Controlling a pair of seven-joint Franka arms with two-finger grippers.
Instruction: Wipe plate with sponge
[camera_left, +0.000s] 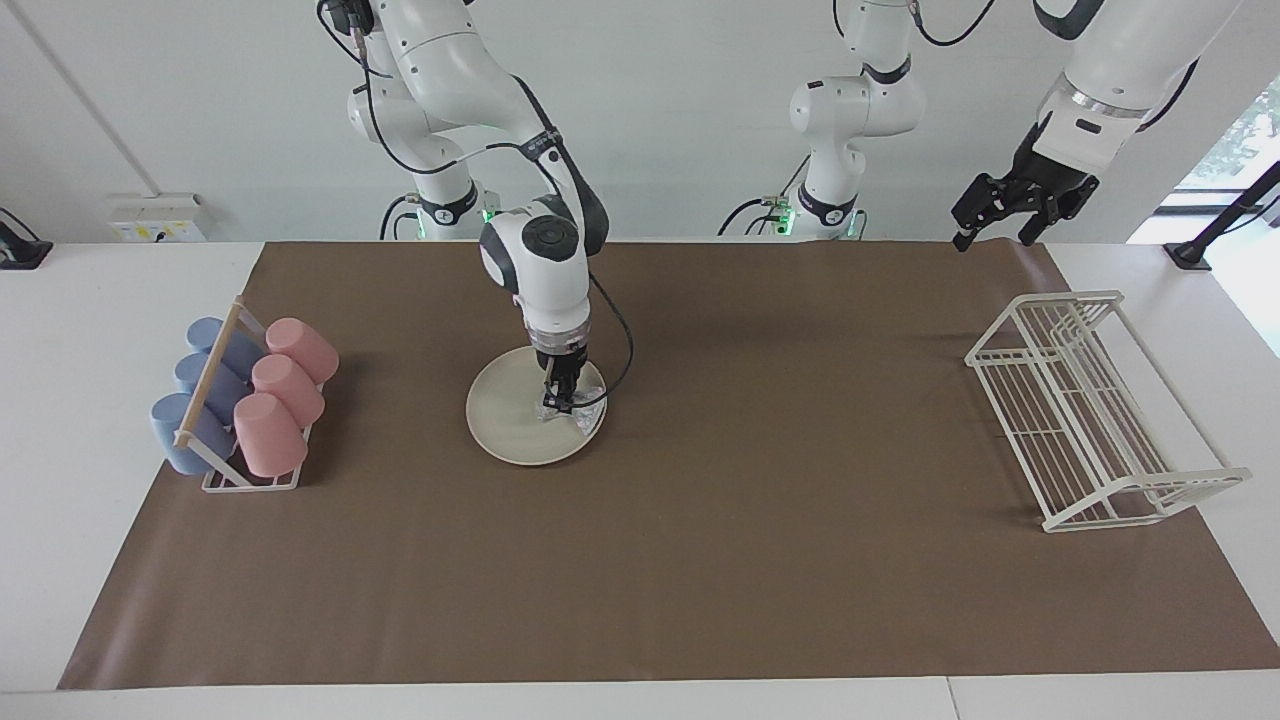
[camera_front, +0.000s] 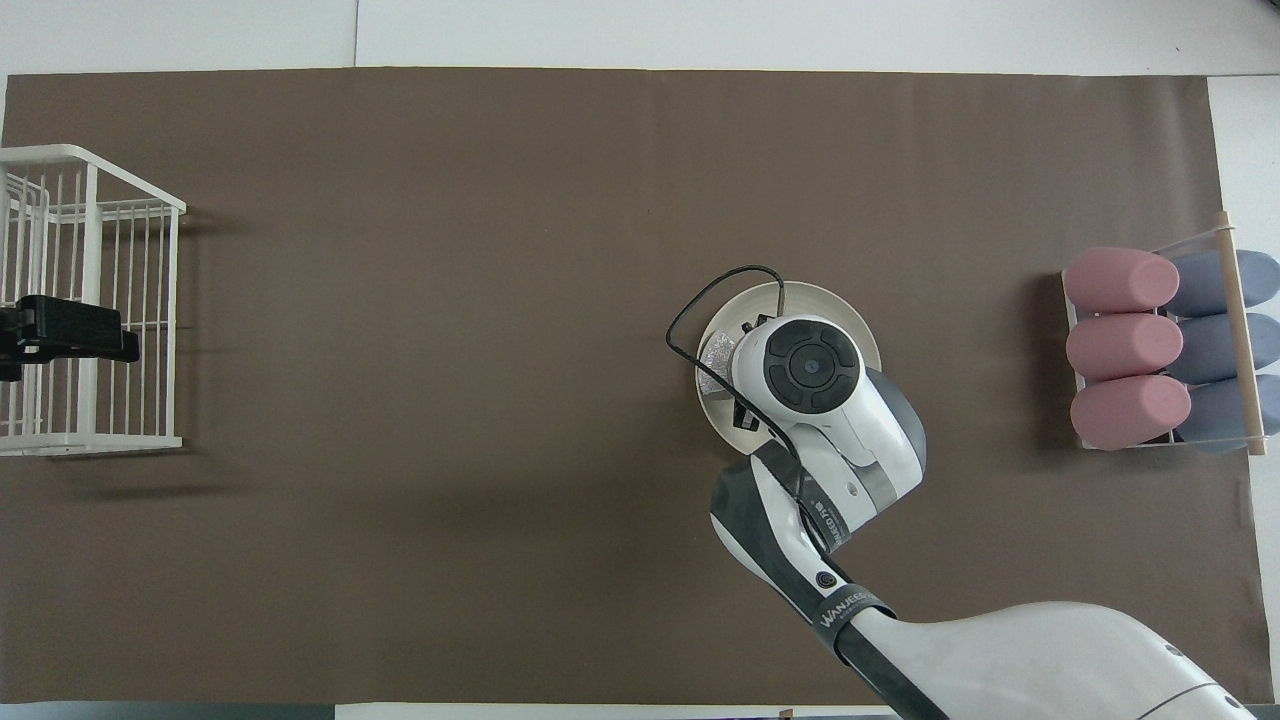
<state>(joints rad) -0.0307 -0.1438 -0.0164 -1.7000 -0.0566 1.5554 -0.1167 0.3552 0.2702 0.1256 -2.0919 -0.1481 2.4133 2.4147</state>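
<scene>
The cream-white plate (camera_left: 505, 420) lies on the brown mat toward the right arm's end of the table; its rim also shows in the overhead view (camera_front: 852, 318). My right gripper (camera_left: 563, 398) points straight down onto the plate and is shut on the silvery-grey sponge (camera_left: 578, 412), which rests on the plate's surface at the edge toward the left arm's end. In the overhead view the right wrist hides the fingers, and only a corner of the sponge (camera_front: 718, 353) shows. My left gripper (camera_left: 1000, 232) is open and empty, and waits up in the air over the white wire rack (camera_front: 95, 300).
The white wire dish rack (camera_left: 1090, 420) stands at the left arm's end of the mat. A small rack (camera_left: 250, 470) with pink cups (camera_left: 285, 385) and blue cups (camera_left: 205, 385) lying on their sides stands at the right arm's end, beside the plate.
</scene>
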